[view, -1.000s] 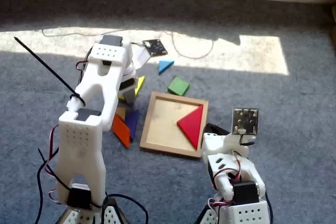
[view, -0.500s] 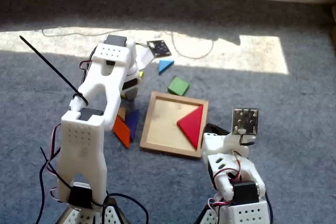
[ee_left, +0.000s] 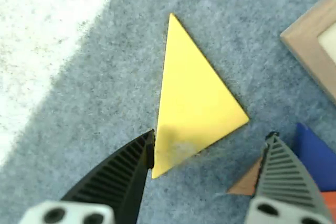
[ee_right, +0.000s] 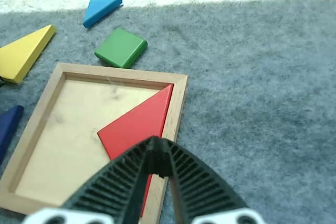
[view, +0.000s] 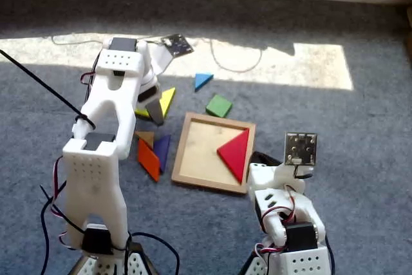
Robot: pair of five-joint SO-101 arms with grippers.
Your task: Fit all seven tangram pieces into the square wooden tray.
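The square wooden tray (view: 187, 150) lies on the carpet with a red triangle (view: 235, 151) in its right corner. In the left wrist view my left gripper (ee_left: 211, 136) is open just above the carpet, its fingertips either side of one corner of the yellow triangle (ee_left: 194, 98). From above, that gripper (view: 154, 106) is left of the tray's far corner, over the yellow triangle (view: 163, 100). My right gripper (ee_right: 157, 144) is shut and empty, hanging over the red triangle (ee_right: 137, 125) near the tray's rim (ee_right: 178, 108); the high view has it (view: 260, 158) at the tray's right edge.
Beyond the tray lie a green square (view: 219, 105) and a small blue triangle (view: 203, 80). Left of the tray, close together, are an orange piece (view: 148, 160), a dark blue piece (view: 162, 151) and a brown piece (view: 147, 138). A thin cable (view: 225, 66) crosses the sunlit strip.
My left arm has swung to the left, and the yellow triangle shows more fully beside its gripper. The right arm has not moved.
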